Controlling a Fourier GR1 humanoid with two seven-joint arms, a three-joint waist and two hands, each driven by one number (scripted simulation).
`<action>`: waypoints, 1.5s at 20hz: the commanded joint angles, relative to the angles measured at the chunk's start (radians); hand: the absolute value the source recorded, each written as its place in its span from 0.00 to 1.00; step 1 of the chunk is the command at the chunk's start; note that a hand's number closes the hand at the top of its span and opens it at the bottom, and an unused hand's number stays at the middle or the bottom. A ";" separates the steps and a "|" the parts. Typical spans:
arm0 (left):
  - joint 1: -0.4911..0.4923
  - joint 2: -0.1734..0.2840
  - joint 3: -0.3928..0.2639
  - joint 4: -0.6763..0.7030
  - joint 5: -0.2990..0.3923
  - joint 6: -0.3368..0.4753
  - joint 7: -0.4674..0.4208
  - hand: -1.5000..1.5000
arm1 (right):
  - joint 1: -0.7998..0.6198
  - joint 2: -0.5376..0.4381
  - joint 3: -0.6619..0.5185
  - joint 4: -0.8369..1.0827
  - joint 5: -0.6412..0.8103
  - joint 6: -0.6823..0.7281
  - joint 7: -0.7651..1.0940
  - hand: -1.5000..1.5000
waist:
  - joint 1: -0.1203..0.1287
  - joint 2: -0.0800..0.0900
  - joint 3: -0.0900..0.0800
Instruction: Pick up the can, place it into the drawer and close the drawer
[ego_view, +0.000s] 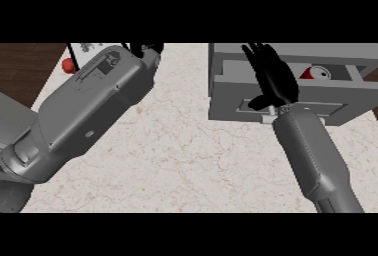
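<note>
At top left, the left hand (145, 48) is showing only its base by the wrist, state can't tell; rightward, right hand (272, 75) is hovering straight-fingered, released, over the open drawer (230, 74), the can (317, 73) lying inside. Closing step likely: next move needs pushing drawer front shut.

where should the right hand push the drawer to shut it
On the drawer front panel, near the handle recess, coming from the robot's side and pushing away. The front faces the robot, the can already lies inside, and the right hand hangs open above it.
</note>
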 joint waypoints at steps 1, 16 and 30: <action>-0.004 0.058 0.007 -0.059 -0.018 0.008 0.062 0.00 | -0.051 0.008 -0.032 0.199 0.033 -0.135 -0.009 0.00 | 0.005 0.014 0.011; 0.093 0.144 0.033 -0.212 -0.057 -0.016 0.118 0.00 | -0.304 -0.061 -0.162 0.552 0.033 -0.379 -0.040 0.00 | 0.034 0.026 0.012; 0.103 0.141 0.022 -0.297 -0.100 0.023 0.153 0.00 | -0.492 -0.125 -0.194 0.686 0.056 -0.379 0.018 0.00 | 0.067 0.045 0.013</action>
